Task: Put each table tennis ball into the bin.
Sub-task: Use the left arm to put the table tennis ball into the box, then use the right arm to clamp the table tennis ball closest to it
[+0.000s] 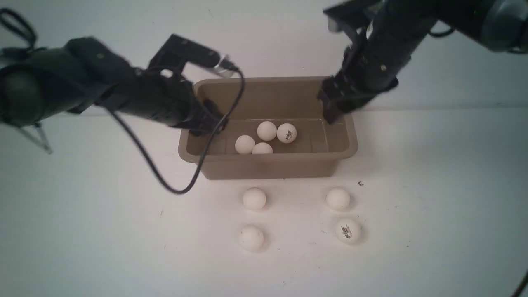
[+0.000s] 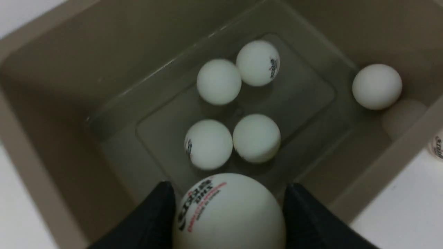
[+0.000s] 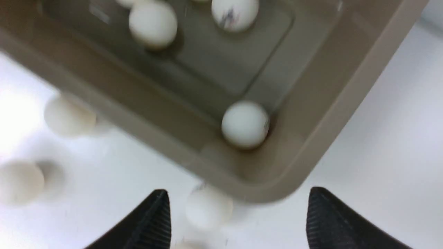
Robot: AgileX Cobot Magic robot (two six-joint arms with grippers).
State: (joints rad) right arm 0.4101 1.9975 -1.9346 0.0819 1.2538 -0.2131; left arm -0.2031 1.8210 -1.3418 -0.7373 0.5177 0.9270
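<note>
Soft, even overhead light; the white table (image 1: 433, 214) glares, and the balls (image 1: 254, 198) cast faint shadows. Front view slightly hazy, right wrist view smeared by motion blur, left wrist view sharper.

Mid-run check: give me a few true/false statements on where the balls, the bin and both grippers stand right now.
1. The left gripper holds a table tennis ball over the inside of the bin. True.
2. The right gripper grips a ball too. False: its jaws stand apart with nothing between them.
3. On the table, four balls lie in front of the bin. True.
4. The bin holds no balls yet. False: five loose balls lie in it, one of them off in a corner.
</note>
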